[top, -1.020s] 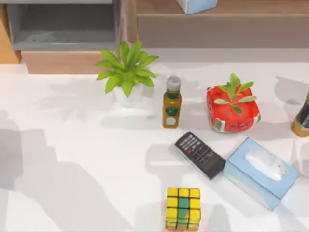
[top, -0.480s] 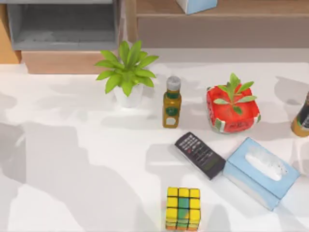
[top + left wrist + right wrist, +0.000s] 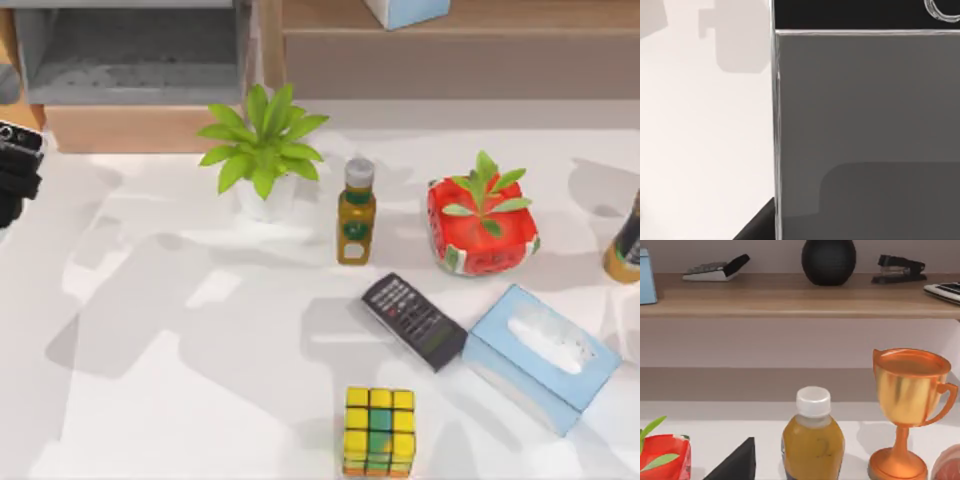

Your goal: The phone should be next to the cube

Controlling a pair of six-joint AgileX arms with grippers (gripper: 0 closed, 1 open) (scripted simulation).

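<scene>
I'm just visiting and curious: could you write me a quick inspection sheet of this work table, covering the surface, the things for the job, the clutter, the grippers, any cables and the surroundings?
Surface: white table, shadows across it.
Job's things: phone is at the left gripper; cube stands at the near edge, a gap between them.
Clutter: tissue box right of the remote; watermelon planter; small bottle; leafy pot plant; another bottle at the right edge; trophy.
Grippers: left arm at the table's left edge, right at the phone; right gripper nothing seen.
Cables: nothing seen.
Surroundings: grey cabinet, wooden shelf behind.
</scene>
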